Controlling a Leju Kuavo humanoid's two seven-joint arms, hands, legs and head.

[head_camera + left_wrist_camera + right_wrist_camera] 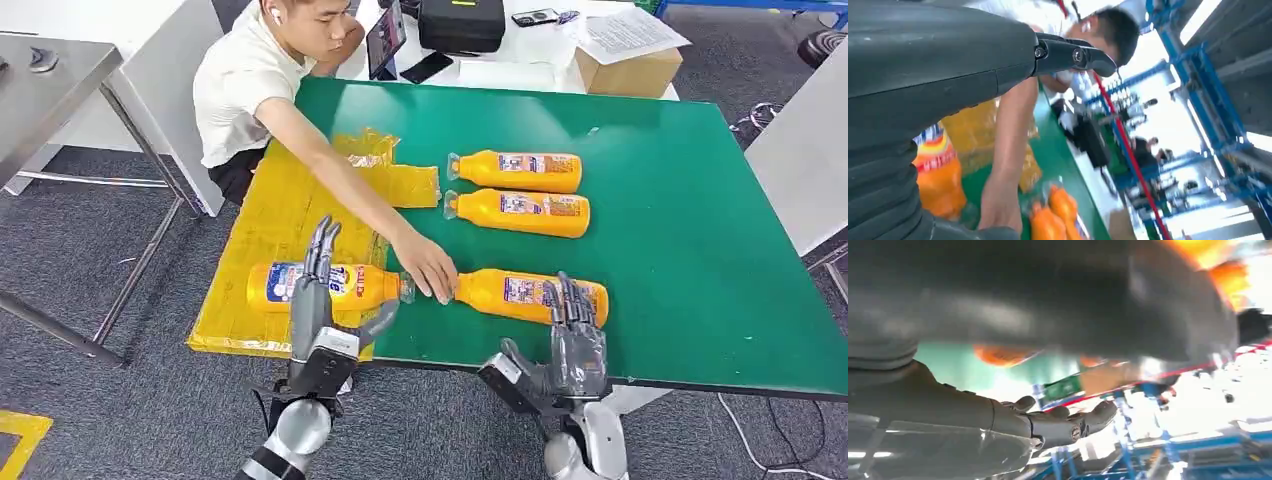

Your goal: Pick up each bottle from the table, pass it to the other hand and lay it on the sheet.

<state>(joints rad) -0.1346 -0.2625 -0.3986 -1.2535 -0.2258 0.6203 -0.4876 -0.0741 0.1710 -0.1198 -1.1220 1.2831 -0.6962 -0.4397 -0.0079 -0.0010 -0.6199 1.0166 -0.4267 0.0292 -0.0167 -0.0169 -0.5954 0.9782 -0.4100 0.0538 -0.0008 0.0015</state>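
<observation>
Lower centre of frame: both robot hands spread and holding nothing, left robot hand (318, 300) over the bottle on the yellow sheet (262, 225), right robot hand (572, 335) at the near worktop (700, 250) edge. Sheet bottle (270, 285) lies flat; nearest bottle (510, 292) lies mid-frame, a person's hand (428, 265) at its cap. Two more bottles (520, 172) lie above.

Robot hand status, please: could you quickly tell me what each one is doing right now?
Left robot hand: open, fingers straight above the bottle on the sheet, holding nothing.
Right robot hand: open, empty.

robot hand (1048, 425) open beneath blurred orange bottle (1003, 354).
</observation>
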